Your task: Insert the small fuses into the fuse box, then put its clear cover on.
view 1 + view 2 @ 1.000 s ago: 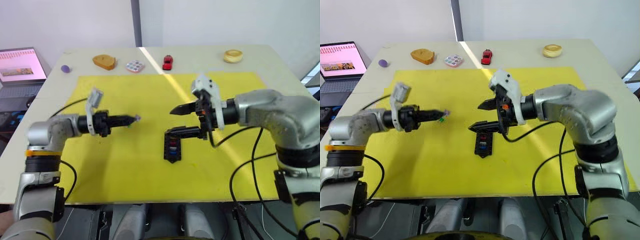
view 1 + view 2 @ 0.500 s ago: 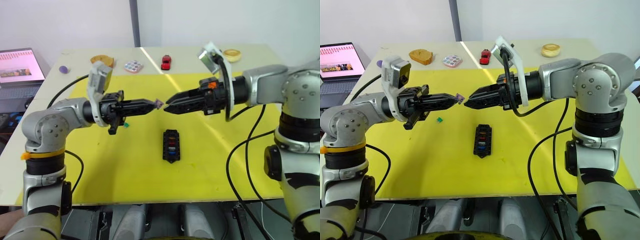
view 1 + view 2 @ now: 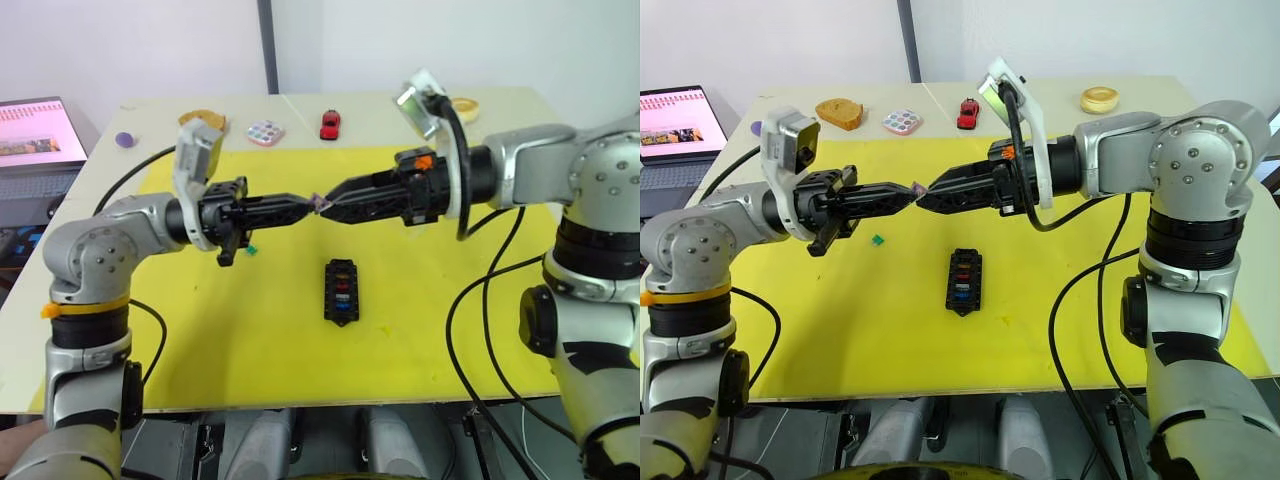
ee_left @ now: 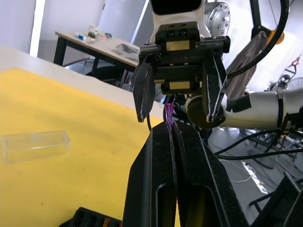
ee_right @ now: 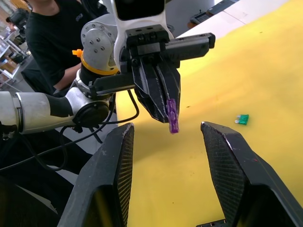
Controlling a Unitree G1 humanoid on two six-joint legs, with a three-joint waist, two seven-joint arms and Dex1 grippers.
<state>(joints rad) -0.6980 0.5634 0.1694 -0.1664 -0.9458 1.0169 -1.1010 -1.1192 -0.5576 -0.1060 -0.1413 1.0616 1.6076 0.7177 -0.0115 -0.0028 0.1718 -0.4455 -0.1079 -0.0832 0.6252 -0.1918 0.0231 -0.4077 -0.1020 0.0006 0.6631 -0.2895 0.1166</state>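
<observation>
My left gripper [image 3: 311, 204] is held above the yellow mat, shut on a purple fuse [image 3: 319, 202] that sticks out of its tip [image 4: 169, 115]. My right gripper [image 3: 331, 209] faces it tip to tip and is open, with one finger on each side of the fuse [image 5: 173, 116] and not touching it. The black fuse box [image 3: 341, 291] lies on the mat below them, with red and blue fuses in its slots. A green fuse [image 3: 252, 250] lies loose on the mat under my left gripper. The clear cover [image 4: 35, 145] lies flat on the mat.
The yellow mat [image 3: 430, 300] covers most of the table. Along the table's far edge sit a red toy car [image 3: 331, 125], a dotted disc [image 3: 265, 132], a tan piece [image 3: 203, 118], a pale ring [image 3: 462, 108] and a purple ball [image 3: 124, 139]. A laptop [image 3: 35, 135] is at the far left.
Both arms rose from near the mat and turned tip to tip. In the last half second my right gripper closed the gap, so its open fingers now straddle the purple fuse.
</observation>
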